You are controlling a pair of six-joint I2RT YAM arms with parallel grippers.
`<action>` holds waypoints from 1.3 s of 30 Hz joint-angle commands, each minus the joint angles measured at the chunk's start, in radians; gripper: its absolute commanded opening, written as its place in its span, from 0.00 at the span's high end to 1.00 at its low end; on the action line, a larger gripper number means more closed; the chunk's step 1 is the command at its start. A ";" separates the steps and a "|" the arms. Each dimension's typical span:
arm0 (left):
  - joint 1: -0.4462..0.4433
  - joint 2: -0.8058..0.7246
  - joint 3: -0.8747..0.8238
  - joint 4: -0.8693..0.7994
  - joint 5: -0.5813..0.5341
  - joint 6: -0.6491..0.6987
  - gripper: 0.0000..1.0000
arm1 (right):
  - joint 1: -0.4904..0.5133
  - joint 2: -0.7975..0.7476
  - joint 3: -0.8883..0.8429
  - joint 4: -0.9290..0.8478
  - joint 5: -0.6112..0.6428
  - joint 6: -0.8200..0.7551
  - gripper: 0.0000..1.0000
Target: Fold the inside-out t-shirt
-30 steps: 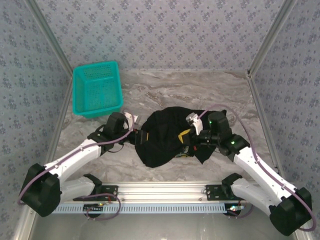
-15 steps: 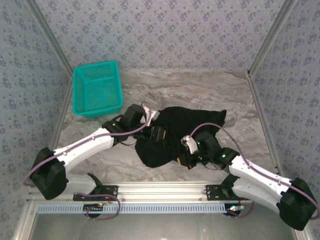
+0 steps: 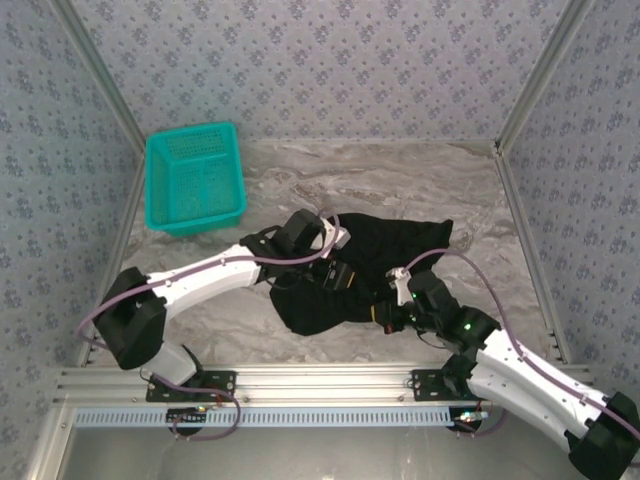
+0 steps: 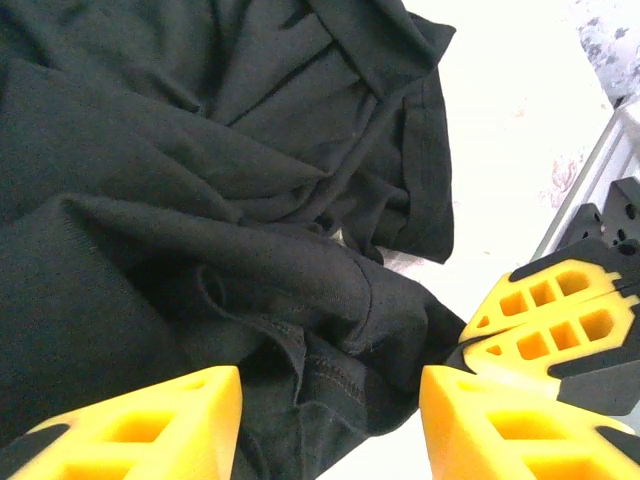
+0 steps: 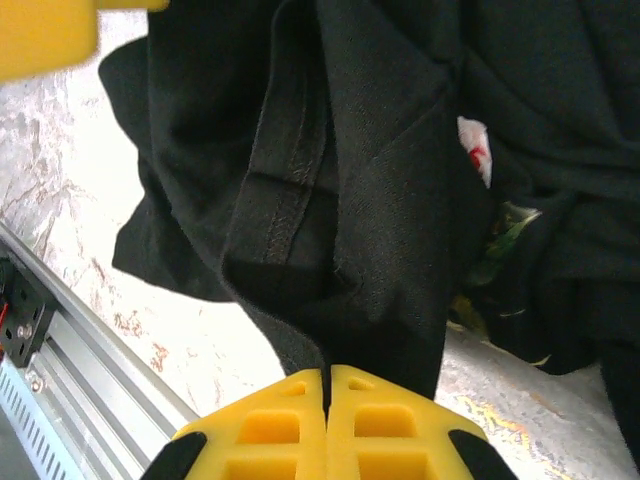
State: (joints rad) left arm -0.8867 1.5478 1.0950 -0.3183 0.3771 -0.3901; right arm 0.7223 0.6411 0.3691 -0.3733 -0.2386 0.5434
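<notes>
On a grey marble-patterned tabletop (image 3: 400, 180), the right gripper (image 5: 327, 378) pinches a crumpled black cloth t-shirt (image 3: 395, 245). Nearby, the left gripper (image 4: 330, 400) gapes over its folds.

Marble-pattern tabletop (image 3: 400, 190); floral grey wallpaper walls (image 3: 330, 60); aluminium rail (image 3: 320, 385) near edge.

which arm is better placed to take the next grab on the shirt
Left, probably: the left gripper hangs open over a fold of the t-shirt, while the right gripper is shut on its edge.

Bright, even lighting with soft shadows; the table (image 4: 500, 150) glares white in wrist views.
</notes>
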 commanded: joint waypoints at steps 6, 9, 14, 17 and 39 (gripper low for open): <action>-0.021 0.184 0.194 -0.241 -0.091 0.049 0.55 | -0.045 -0.004 0.009 -0.047 -0.003 -0.021 1.00; -0.022 0.209 0.211 -0.260 -0.115 0.042 0.52 | -0.065 -0.002 0.008 -0.040 -0.022 -0.029 1.00; -0.023 0.264 0.246 -0.257 -0.135 0.022 0.51 | -0.080 0.007 0.009 -0.026 -0.047 -0.037 1.00; -0.022 0.282 0.253 -0.238 -0.126 0.018 0.57 | -0.084 0.008 0.010 -0.026 -0.053 -0.040 1.00; 0.149 -0.375 0.041 0.143 -0.100 0.025 1.00 | -0.272 0.115 0.412 0.076 -0.070 -0.384 1.00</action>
State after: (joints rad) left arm -0.7464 1.1896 1.1412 -0.2134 0.3019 -0.4034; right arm 0.4587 0.7197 0.7307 -0.3252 -0.2893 0.2459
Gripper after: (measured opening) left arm 0.042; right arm 0.062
